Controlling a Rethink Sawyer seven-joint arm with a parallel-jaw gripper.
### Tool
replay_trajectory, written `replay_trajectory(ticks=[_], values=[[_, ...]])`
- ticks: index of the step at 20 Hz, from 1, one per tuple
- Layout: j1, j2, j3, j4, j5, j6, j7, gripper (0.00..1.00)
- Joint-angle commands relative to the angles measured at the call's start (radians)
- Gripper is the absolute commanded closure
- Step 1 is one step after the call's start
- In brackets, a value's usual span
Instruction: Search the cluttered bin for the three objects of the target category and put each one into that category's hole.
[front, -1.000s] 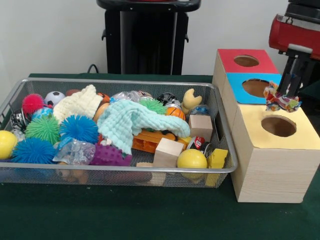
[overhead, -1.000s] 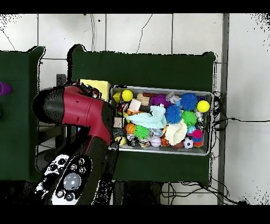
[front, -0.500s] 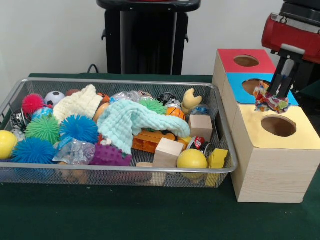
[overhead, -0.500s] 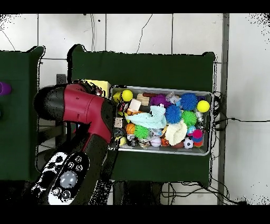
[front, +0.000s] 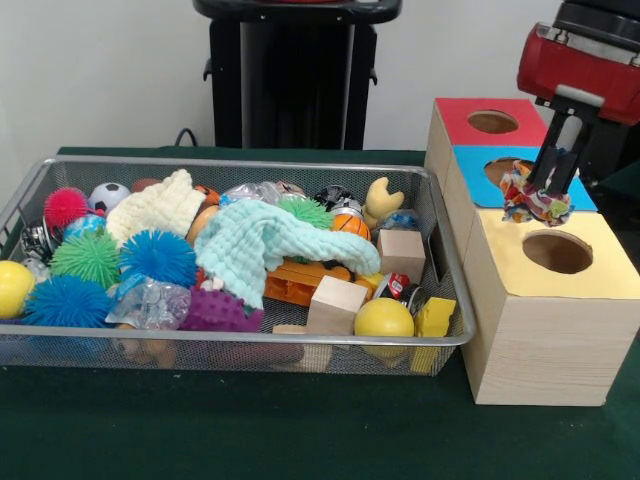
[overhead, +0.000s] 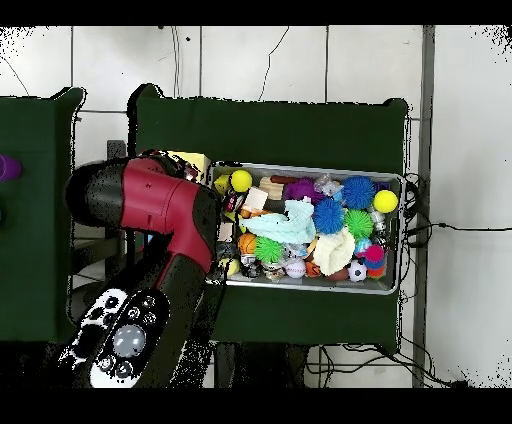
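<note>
My gripper (front: 545, 188) is shut on a crumpled piece of thin material patterned in red, blue, yellow and white. It holds the piece just above the wooden box, over the seam between the blue panel's hole (front: 510, 173) and the yellow panel's hole (front: 557, 252). The wire mesh bin (front: 250, 345) stands to the left, full of toys; I see no other such piece in it. In the overhead view the red arm (overhead: 160, 205) covers the box and the gripper, and the bin (overhead: 395, 285) lies to its right.
The wooden box (front: 545, 335) has a red panel with a hole (front: 492, 121) at the back. The bin holds spiky balls (front: 158, 256), a mint cloth (front: 265, 240), wooden blocks (front: 336, 304), yellow balls (front: 383, 318) and a soccer ball (front: 108, 195). The black pedestal (front: 290, 75) stands behind.
The gripper with the crumpled piece has moved left, from beside the yellow hole to the blue-yellow seam. The bin's contents have not moved.
</note>
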Motion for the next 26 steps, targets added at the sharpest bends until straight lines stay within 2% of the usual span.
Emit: replay_trajectory(ticks=[1,13,26], values=[[-0.030,0.020,0.097,0.052,0.016,-0.025,0.248,1.00],[-0.059,0.023,0.164,0.104,0.018,-0.152,0.205,1.00],[-0.059,0.034,0.178,0.101,0.019,-0.177,0.221,1.00]])
